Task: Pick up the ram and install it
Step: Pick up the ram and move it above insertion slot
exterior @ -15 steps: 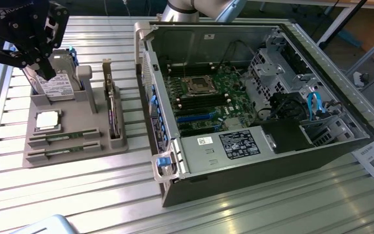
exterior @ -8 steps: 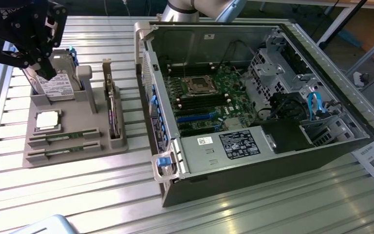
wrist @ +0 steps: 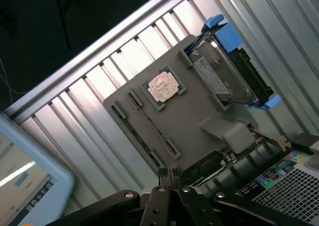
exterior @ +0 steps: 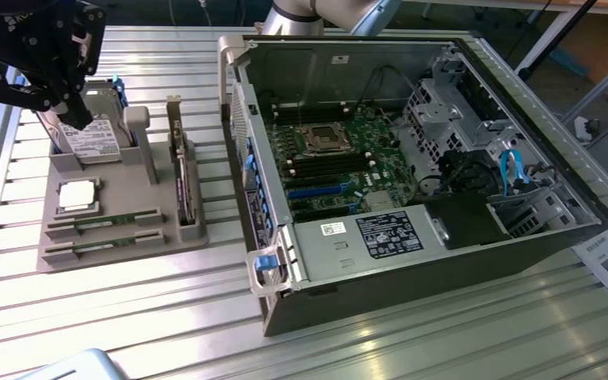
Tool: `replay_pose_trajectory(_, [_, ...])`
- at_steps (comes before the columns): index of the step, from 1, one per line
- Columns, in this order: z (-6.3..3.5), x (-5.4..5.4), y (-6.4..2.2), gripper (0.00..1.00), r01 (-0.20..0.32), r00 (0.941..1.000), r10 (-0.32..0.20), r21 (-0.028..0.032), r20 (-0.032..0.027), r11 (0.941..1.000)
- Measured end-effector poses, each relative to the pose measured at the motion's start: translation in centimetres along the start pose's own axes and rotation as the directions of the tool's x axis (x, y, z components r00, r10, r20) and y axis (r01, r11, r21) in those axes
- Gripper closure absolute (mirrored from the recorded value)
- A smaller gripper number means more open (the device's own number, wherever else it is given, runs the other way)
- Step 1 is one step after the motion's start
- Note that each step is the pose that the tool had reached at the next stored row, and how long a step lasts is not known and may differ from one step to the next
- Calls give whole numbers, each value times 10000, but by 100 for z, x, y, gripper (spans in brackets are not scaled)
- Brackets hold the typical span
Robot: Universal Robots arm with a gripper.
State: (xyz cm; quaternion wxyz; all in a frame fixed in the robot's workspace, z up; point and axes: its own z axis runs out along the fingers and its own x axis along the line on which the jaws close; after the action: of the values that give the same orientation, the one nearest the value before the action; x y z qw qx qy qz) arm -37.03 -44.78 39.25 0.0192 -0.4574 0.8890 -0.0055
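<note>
Two ram sticks sit in parallel slots at the 6 o'clock edge of one grey holder tray (exterior: 124, 178) (wrist: 199, 106): the rear ram stick (exterior: 105, 218) (wrist: 149, 123) and the front ram stick (exterior: 104, 242) (wrist: 133, 135). Each appears to stand on edge, though only a thin green strip shows. In the exterior view their long axes run from 9 to 3 o'clock.

One processor chip (exterior: 77, 195) (wrist: 162, 86) lies at 12 o'clock of the sticks, and beyond it stands one hard drive (exterior: 93, 136) (wrist: 219, 76) in a blue carrier. One upright expansion card (exterior: 183, 182) stands at 3 o'clock, between the sticks and one open computer case (exterior: 410, 277) with its motherboard (exterior: 336, 158).

The gripper (exterior: 75, 119) (wrist: 169, 173) hangs over the hard drive, its fingertips pressed together and holding nothing, well apart from both sticks.
</note>
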Motion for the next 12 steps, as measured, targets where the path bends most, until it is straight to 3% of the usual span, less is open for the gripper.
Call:
replay_pose_trajectory(6, [1, 0, -1, 90, 679, 9977, -679, -19, 20, 9977])
replay_pose_trajectory(12, [2, 0, -1, 90, 1469, 9892, -1468, -39, 43, 9891])
